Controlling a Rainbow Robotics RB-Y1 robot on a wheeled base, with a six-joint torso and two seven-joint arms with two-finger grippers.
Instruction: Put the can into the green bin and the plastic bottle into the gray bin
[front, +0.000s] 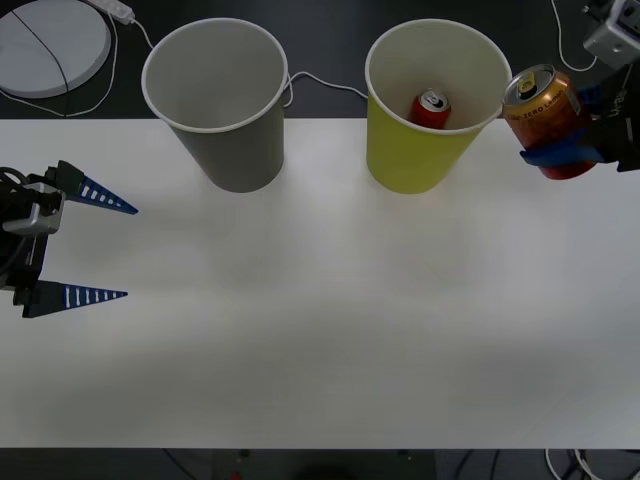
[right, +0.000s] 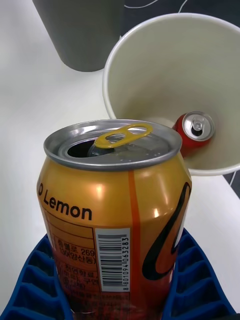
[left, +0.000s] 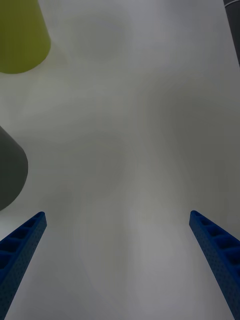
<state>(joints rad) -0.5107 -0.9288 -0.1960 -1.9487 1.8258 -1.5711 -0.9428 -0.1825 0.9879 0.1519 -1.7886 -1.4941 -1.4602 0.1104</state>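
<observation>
Orange can (right: 112, 200) in right end effector (front: 565, 150) | wrist: open tab, barcode

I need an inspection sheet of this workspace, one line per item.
Surface: white table, bare in front of the cups.
Job's things: can held in the air beside the green bin; gray bin upright, looks empty. No plastic bottle seen.
Clutter: red can with silver top standing inside the green bin.
Grippers: right gripper shut on the can, at the table's far right; left gripper open, at the left edge.
Cables: white cable behind the cups; more at the far corners.
Surroundings: white round disc far left, dark floor.
</observation>
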